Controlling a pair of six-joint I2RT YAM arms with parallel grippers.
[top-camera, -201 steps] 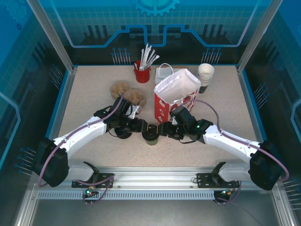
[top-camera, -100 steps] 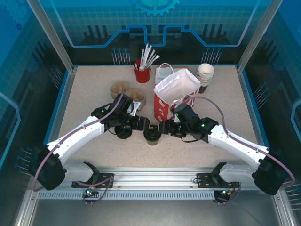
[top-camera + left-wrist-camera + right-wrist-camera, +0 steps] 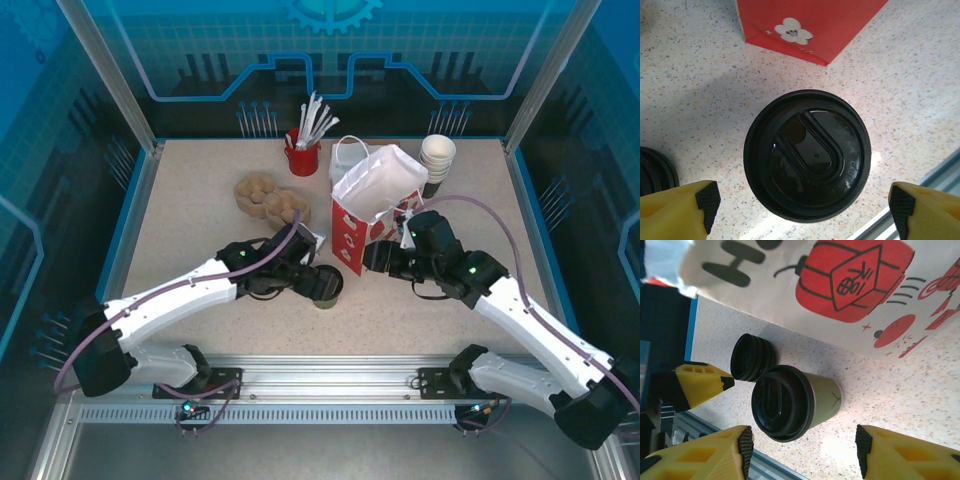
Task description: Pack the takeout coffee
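The takeout coffee (image 3: 326, 288), an olive paper cup under a black lid, stands upright on the speckled table just in front of the red and white paper bag (image 3: 372, 203). My left gripper (image 3: 314, 280) hovers directly over the takeout coffee (image 3: 807, 155); the left gripper (image 3: 805, 202) is open, with its fingertips (image 3: 707, 200) well apart from the lid on both sides. My right gripper (image 3: 373, 260) sits to the cup's right, high above the table in front of the bag. In the right wrist view the right gripper (image 3: 805, 447) is open, and the takeout coffee (image 3: 795, 402) stands beyond it, untouched.
A squat stack of black lids (image 3: 752, 357) lies just left of the cup. Brown pulp carriers (image 3: 272, 198), a red mug of white utensils (image 3: 303, 152) and a stack of white cups (image 3: 437, 160) stand further back. The table's front rail (image 3: 330, 375) is near.
My left gripper has opened wide and turned above the cup. My right gripper has drawn back from the cup toward the bag.
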